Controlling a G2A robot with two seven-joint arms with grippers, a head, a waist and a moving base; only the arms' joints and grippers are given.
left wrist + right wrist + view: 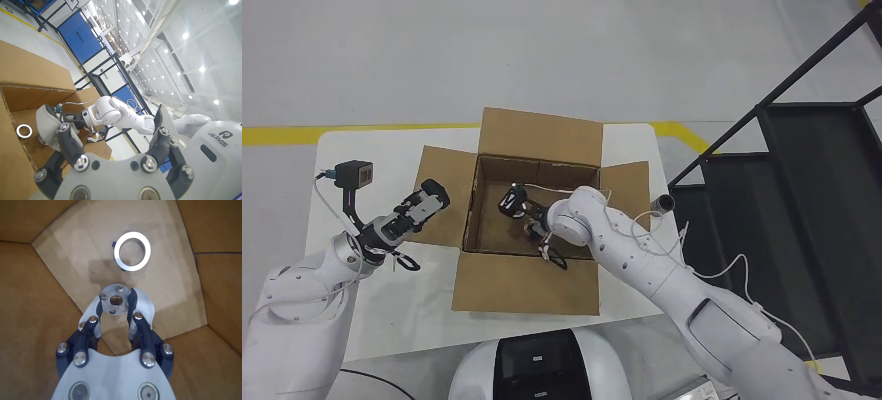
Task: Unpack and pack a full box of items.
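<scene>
On the desk (362, 150), centre of the top view, sits the open cardboard box (527, 285), all four flaps folded out. Right arm comes in from 4 o'clock and dips into it. Right gripper (115, 298) is low over the box floor, near the middle of the interior. Its fingers look clamped on the rim of a flanged hub (115, 306), one on each side. Can't tell if the hub is off the cardboard yet. Left gripper (430, 195) hangs at 9 o'clock of the box, above that side's flap, fingers spread wide, holding nothing.

A metal ring (147, 251) lies flat on the box floor near the hub, not touching it.

Progress, as a judgement: two small parts is all the box floor shows, so it is far from full. Either unpacking is nearly done or packing has barely begun, and these frames don't settle which. Current step is the hub grasp. The ring is not yet handled.
</scene>
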